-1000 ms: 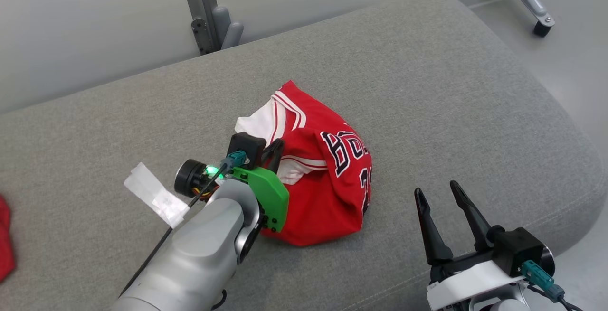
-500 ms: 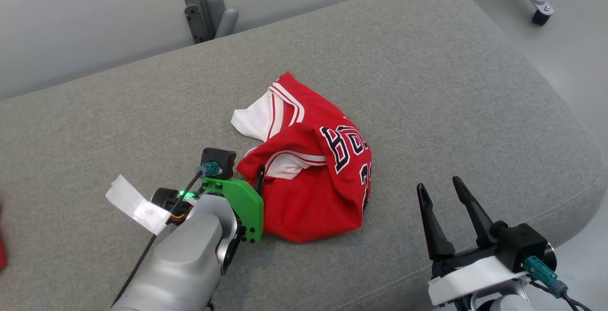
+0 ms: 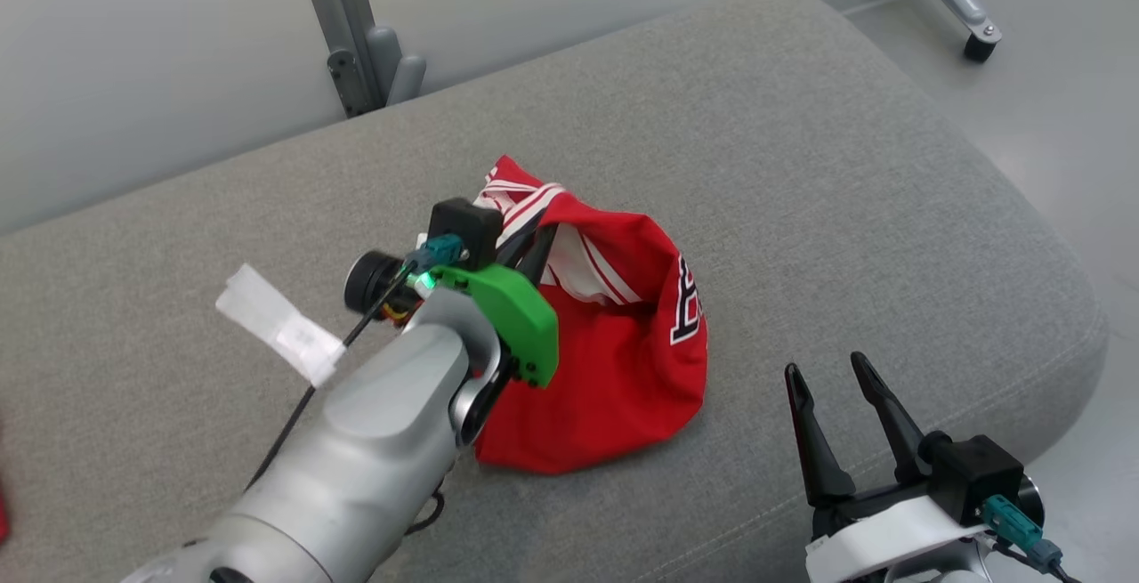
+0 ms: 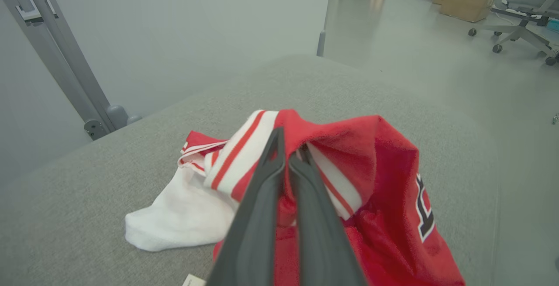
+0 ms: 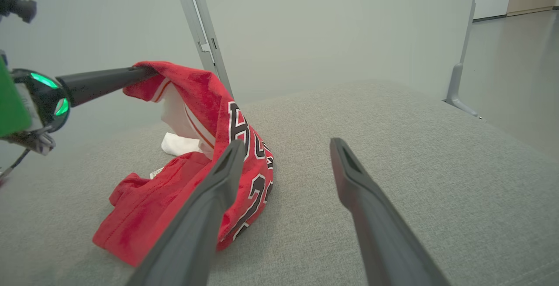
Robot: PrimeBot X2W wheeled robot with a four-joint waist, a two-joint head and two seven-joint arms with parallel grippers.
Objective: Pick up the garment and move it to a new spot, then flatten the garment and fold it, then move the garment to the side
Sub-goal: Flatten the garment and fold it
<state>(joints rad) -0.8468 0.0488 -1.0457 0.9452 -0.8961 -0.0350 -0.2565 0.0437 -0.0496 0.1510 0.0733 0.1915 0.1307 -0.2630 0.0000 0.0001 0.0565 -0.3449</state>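
Left fingers (image 4: 257,207) clamp striped edge of jersey (image 3: 623,369), 1 tip buried in cloth; right fingers (image 5: 209,207) spread, empty.

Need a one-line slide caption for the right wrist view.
Left end effector shut on a raised fold of the crumpled red-and-white basketball jersey over the grey fabric cushion; right end effector open.

The left tool (image 3: 537,246) grips the red garment's (image 3: 614,369) raised edge.
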